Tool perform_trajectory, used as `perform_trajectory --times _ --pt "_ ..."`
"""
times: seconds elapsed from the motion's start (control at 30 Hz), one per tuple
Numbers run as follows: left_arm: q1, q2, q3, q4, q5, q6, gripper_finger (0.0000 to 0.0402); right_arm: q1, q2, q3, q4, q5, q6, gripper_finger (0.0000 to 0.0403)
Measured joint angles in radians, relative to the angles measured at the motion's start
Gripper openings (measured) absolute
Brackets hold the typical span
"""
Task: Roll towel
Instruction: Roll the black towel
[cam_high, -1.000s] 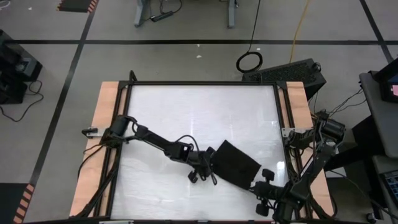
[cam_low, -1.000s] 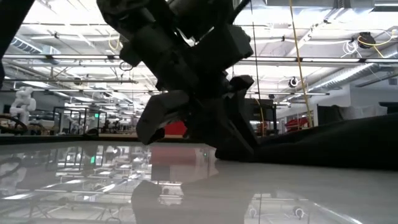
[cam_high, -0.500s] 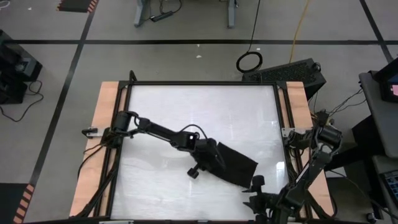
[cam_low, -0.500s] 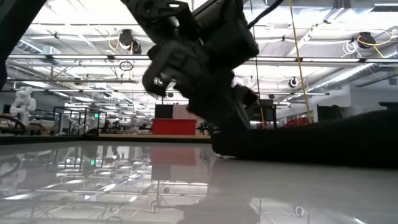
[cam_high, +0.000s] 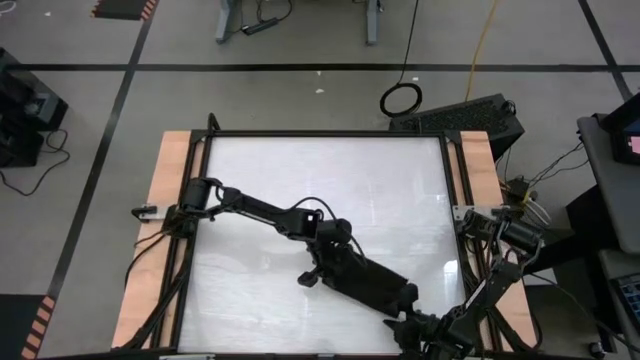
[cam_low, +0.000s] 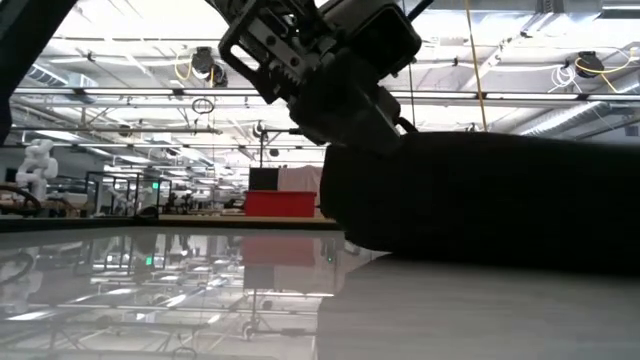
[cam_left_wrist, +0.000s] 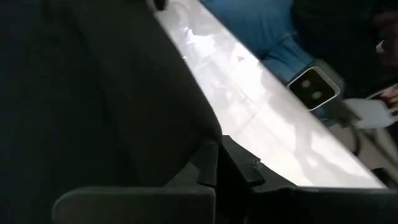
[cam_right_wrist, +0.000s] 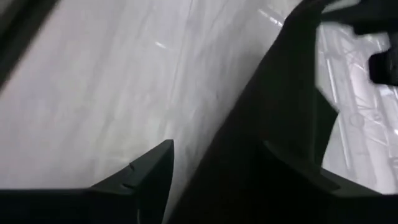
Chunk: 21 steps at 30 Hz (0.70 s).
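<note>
The black towel (cam_high: 375, 287) lies as a narrow folded band on the white table (cam_high: 300, 180), near the right front. My left gripper (cam_high: 340, 262) is shut at the towel's left end, which bulges up under it in the low view (cam_low: 480, 190). My right gripper (cam_high: 405, 318) stands open at the towel's near right end. In the right wrist view the towel (cam_right_wrist: 273, 112) runs between its two fingers (cam_right_wrist: 152, 165); whether they touch it I cannot tell. My left gripper pinches the towel's left end (cam_left_wrist: 186, 146) between its two shut fingers (cam_left_wrist: 239, 168); one layer or several, I cannot tell. It comes slanting down from the table's left. The held part is raised and folded over; the rest of the towel lies on the table.
Wooden side rails (cam_high: 170, 200) and a black frame border the table. The far half and the left of the tabletop are bare white. Beyond the right front edge the left wrist view shows blue cloth (cam_left_wrist: 267, 31) and a small white device (cam_left_wrist: 314, 87).
My left gripper has taken hold of the towel's left edge and lifted it a little. The towel, a broad patch before, is now a narrow band. My right gripper has drawn back toward the near edge.
</note>
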Motion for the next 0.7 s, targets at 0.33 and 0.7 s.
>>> perform_trajectory --times 0.33,0.7 --pt "0.005 0.035 0.002 0.014 0.132 -0.048 0.0004 -0.009 0.046 -0.001 -0.09 -0.006 0.118 0.0207" --pt "0.022 0.116 0.072 0.01 0.106 -0.086 0.0033 -0.057 0.042 -0.041 -0.109 -0.092 0.282 0.0047"
